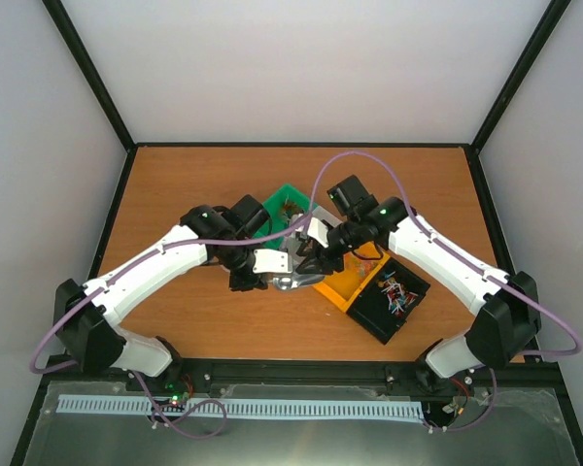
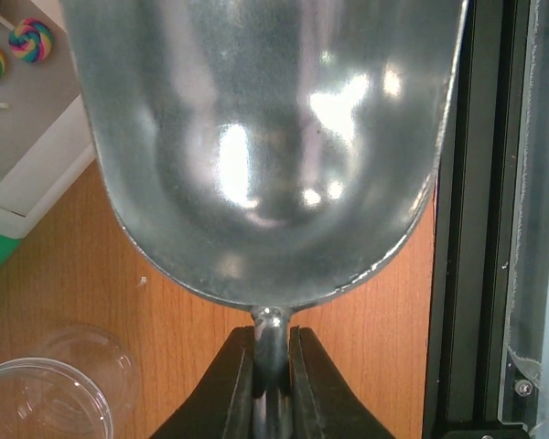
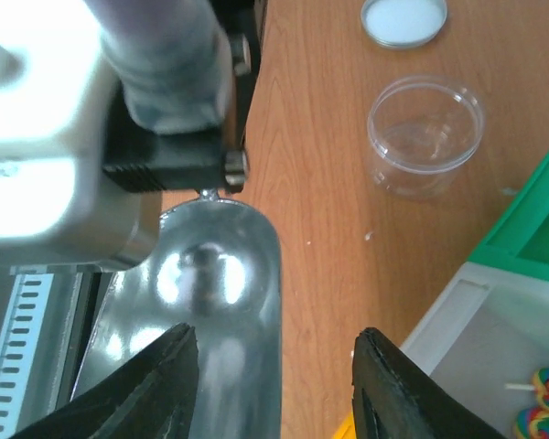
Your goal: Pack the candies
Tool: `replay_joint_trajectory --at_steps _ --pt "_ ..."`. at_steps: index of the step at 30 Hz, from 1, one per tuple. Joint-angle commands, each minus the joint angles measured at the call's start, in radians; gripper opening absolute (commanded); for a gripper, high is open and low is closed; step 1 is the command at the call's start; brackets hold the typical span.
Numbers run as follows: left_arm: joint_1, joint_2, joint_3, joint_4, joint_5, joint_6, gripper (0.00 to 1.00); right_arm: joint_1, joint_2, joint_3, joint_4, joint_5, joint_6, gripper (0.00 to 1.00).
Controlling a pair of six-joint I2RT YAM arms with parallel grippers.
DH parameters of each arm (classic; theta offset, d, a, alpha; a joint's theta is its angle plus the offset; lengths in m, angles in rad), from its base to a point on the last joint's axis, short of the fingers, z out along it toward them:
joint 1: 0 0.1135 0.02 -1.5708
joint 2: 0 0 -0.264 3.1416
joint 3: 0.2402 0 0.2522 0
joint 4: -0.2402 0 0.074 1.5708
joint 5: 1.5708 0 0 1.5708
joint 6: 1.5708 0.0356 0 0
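Dark fingers of the left end effector (image 2: 273,340) pinch the thin neck of a steel scoop (image 2: 265,165), jaws almost closed on it. The bowl is bright and empty over the bare wood near the front edge of the table (image 2: 82,274). The right end effector (image 3: 274,337) hangs above the same scoop with its jaws partly apart and nothing between them. One finger is over the bowl and the other over the table beside it; whether either touches the metal cannot be told.

The candies (image 1: 396,289), a heap of small mixed-colour wrapped sweets, lie in the black bin (image 1: 374,316) toward the right of the table's front edge, well apart from the scoop. An orange bin (image 1: 345,284) touches the black one on its left. A green bin (image 1: 272,200) and a white bin (image 3: 476,320) holding swirl lollipops (image 2: 29,41) sit nearer the table's middle. A clear round jar (image 3: 425,133) stands open and looks empty beside the scoop, its white lid (image 3: 403,18) lying a little beyond it.

Packing appears barely begun: the tool is in hand, but no sweets are seen in the scoop or the jar. The next move seems to call for carrying the scoop rightward to the black bin and digging under the sweets. Before that, the right end effector must close on the bowl and the left one let go.
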Motion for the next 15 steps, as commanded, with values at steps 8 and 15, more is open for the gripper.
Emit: replay_joint_trajectory --at_steps 8,15 --pt "-0.007 -0.008 0.029 0.027 0.009 -0.022 0.09 0.016 0.032 -0.037 0.001 0.075 -0.022 0.06" --pt "0.023 -0.103 -0.030 0.110 0.041 -0.059 0.56 0.012 -0.030 -0.077 0.056 0.076 0.000 0.03"
